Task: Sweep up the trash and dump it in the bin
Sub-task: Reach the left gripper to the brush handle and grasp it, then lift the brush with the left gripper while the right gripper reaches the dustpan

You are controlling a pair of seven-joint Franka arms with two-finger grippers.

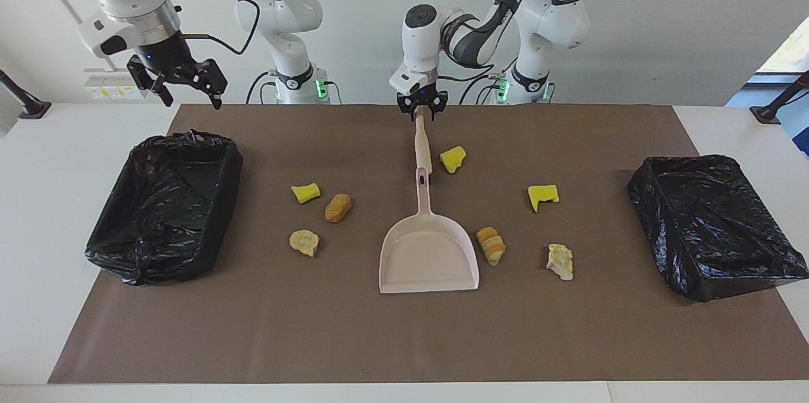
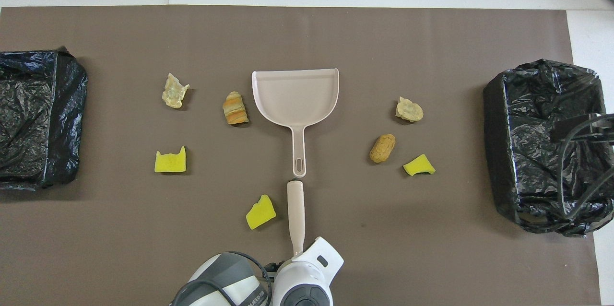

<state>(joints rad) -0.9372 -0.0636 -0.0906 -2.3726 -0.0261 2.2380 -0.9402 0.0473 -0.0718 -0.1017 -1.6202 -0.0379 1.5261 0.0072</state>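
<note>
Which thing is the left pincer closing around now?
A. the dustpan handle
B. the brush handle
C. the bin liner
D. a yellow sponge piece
B: in the facing view the left pincer sits at the end of the brush handle nearest the robots.

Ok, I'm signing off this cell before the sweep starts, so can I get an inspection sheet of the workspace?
Surface: brown mat lying flat on a white table.
Job's things: seven pieces of trash scattered on the mat, none in the dustpan; hand brush end to end with the dustpan's handle; a black-lined bin at the right arm's end, another at the left arm's.
Clutter: nothing seen.
End effectors: left end effector closing on the brush handle's end; right end effector open, waiting over the mat's corner.
Cables: black cables loop along both arms.
Surroundings: white wall; window.
</note>
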